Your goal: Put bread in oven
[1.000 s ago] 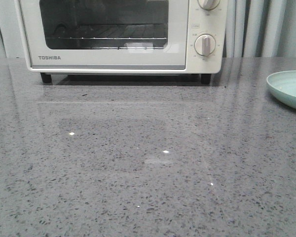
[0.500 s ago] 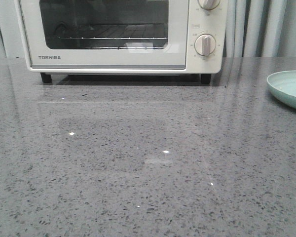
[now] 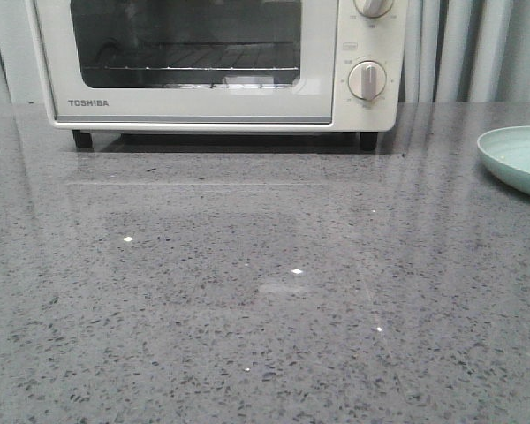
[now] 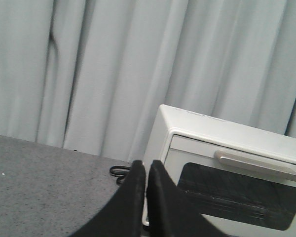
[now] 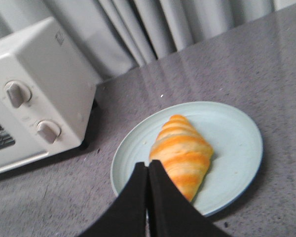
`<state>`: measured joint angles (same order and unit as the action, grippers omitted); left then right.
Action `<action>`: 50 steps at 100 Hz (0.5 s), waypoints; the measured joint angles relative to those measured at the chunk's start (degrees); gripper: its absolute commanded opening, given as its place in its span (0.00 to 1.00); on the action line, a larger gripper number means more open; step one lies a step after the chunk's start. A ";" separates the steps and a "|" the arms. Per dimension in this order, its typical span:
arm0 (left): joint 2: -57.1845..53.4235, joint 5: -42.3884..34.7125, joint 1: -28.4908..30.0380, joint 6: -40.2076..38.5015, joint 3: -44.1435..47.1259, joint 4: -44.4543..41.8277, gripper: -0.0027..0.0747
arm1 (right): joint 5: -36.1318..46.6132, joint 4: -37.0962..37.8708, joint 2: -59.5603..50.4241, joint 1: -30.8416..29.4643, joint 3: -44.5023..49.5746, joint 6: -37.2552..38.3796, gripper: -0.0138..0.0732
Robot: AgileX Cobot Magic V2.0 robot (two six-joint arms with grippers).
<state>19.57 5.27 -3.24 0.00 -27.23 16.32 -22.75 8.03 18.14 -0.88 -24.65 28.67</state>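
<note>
No change: oven [image 3: 194,62] shut, bread [image 5: 181,154] plated

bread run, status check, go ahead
Left gripper shut, empty, facing the oven. Right gripper shut, empty, facing the bread on its plate. Oven door closed, blocks loading.

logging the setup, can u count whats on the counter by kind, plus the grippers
toaster oven: 1
croissant: 1
pale blue plate: 1
grippers: 2, left gripper, right gripper, both shut and holding nothing
total: 5
</note>
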 measured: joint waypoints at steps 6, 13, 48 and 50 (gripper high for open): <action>2.74 0.00 -2.21 0.88 -1.96 0.00 0.01 | -1.03 0.00 2.27 2.09 -1.66 -0.81 0.08; 6.27 0.00 -5.53 2.46 -4.08 0.00 0.01 | -2.18 -0.06 5.07 5.10 -3.80 -1.69 0.08; 23.57 -5.27 -20.20 4.34 -13.33 -0.75 0.01 | -6.57 -0.27 16.76 15.78 -12.61 -4.18 0.08; 24.63 -5.27 -20.57 4.34 -14.00 -0.87 0.01 | -6.70 -0.27 17.18 15.91 -13.02 -4.31 0.08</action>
<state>44.20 0.00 -23.81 4.34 -41.23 15.45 -29.45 7.75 35.33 15.02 -37.67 24.36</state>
